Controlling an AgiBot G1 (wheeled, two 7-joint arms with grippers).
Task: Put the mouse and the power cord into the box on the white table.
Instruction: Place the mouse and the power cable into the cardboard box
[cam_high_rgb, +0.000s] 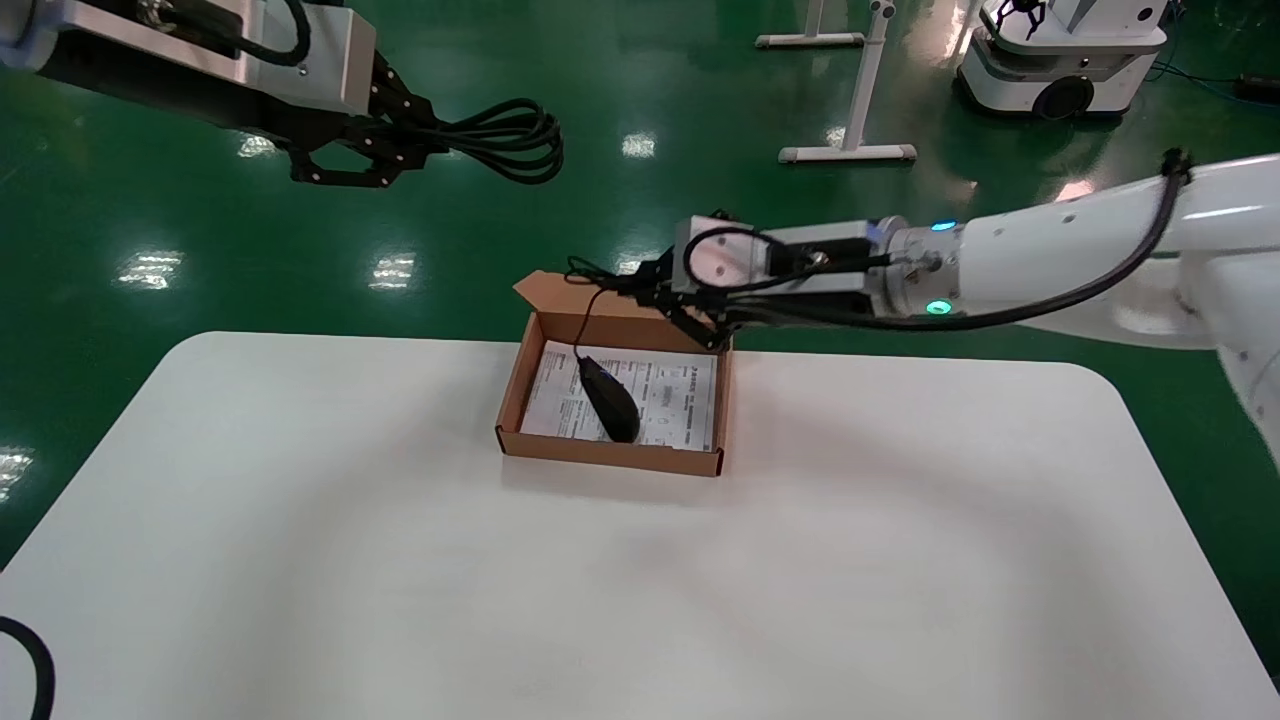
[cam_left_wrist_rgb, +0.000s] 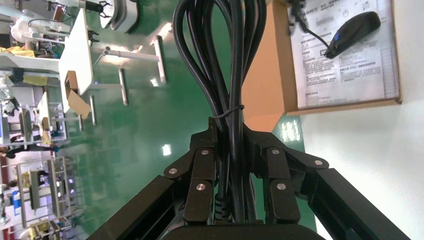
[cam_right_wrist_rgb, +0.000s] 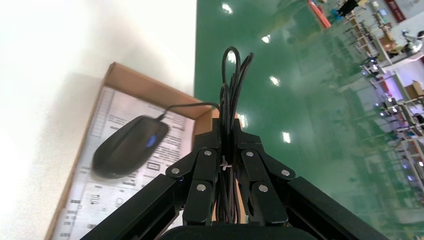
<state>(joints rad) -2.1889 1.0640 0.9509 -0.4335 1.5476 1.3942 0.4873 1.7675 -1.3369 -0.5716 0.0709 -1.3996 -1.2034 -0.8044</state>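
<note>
On the table (cam_high_rgb: 300, 560) you have the box (cam_high_rgb: 610, 455) near the far edge, lid flap raised at the back; the mouse (cam_high_rgb: 610, 398) lies inside on the printed sheet (cam_high_rgb: 690, 395), its thin cable (cam_high_rgb: 585, 310) rising from it over the back wall; your right gripper (cam_high_rgb: 655, 285) hovers just above the box's far right corner, fingers (cam_right_wrist_rgb: 202, 172) pressed together on a tied bundle of that mouse cable, the loops sticking out past the tips; your left gripper (cam_high_rgb: 400, 135) is high over the green floor (cam_high_rgb: 200, 230), well behind and left of the box, pinching the cord (cam_high_rgb: 505, 140) at its tied waist; the coil's loops jut out beyond the fingers (cam_left_wrist_rgb: 200, 175) toward the box, clear of the table.
</note>
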